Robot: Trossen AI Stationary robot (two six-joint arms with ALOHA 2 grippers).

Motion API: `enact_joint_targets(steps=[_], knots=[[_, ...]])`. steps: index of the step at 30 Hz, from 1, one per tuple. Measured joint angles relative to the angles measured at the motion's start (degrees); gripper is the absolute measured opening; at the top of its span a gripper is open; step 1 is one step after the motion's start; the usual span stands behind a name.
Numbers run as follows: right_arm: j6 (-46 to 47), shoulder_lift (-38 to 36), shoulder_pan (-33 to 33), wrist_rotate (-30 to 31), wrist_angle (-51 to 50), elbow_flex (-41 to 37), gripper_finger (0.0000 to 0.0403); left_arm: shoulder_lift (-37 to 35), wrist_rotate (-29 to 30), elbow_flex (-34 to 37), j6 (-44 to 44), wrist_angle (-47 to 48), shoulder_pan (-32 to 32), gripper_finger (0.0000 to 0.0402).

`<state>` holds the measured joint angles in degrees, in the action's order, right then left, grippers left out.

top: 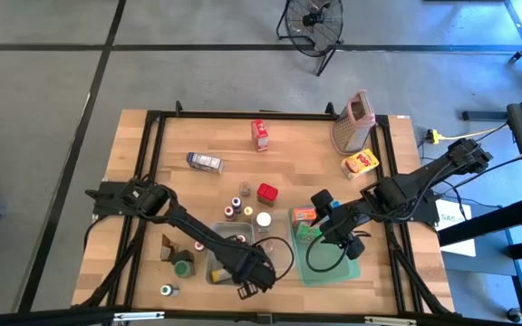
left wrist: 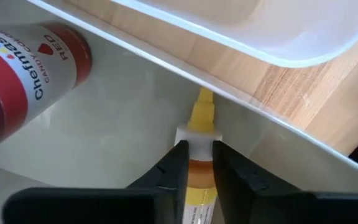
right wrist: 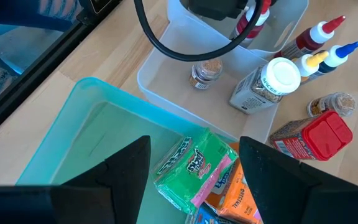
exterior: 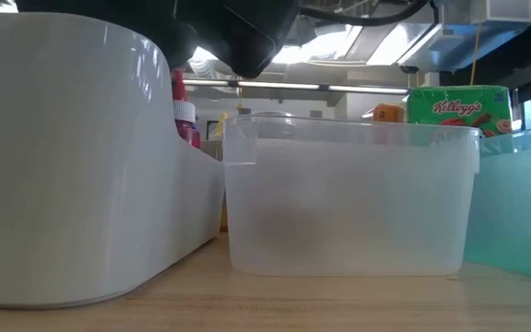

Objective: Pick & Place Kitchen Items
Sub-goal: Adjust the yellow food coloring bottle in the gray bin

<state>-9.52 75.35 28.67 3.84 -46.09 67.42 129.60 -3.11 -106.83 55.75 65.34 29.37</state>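
My left gripper (top: 254,276) points down into a grey-white tub (top: 217,263) at the table's near edge, slightly open over a small bottle with a yellow nozzle (left wrist: 202,112). A red-labelled bottle (left wrist: 23,74) lies in the same tub. My right gripper (right wrist: 194,174) hangs open above the green tray (right wrist: 98,130), over the green carton (right wrist: 188,168) and the orange carton (right wrist: 238,190) lying in it. More kitchen items stand on the wood: a red-capped jar and nozzle bottles (right wrist: 325,46). My left gripper has its two fingers over the small bottle, just behind the white collar (left wrist: 197,135). The fingers come from above. Its yellow nozzle sticks out past the fingertips toward the tub's side wall; I cannot tell whether the tip touches it.
A clear tub (exterior: 348,198) holding a small spice jar (right wrist: 205,71) stands between the first tub and the tray. Farther back are a red carton (top: 259,134), a blue-white carton (top: 205,162), a yellow carton (top: 359,164) and the metal grater (top: 352,122). Green-capped jars (top: 181,268) stand near left.
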Motion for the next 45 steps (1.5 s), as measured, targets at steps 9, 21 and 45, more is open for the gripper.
enact_joint_targets(steps=[9, 21, 45], knots=[[0.00, 0.00, -0.02, 0.02, 0.00, 0.00, 0.0248, 2.16, 1.81, 0.02, -0.40, 0.20, 0.20, 0.0150], [0.00, 0.00, 0.00, 0.02, 0.00, 0.00, 0.0248, 2.16, 1.34, 0.04, -0.68, -0.29, 0.11, 0.0118], [0.00, 0.00, 0.00, 0.04, 0.00, 0.00, 0.0248, 1.99, 0.85, -0.02, -0.35, -1.55, 0.22, 0.0072]])
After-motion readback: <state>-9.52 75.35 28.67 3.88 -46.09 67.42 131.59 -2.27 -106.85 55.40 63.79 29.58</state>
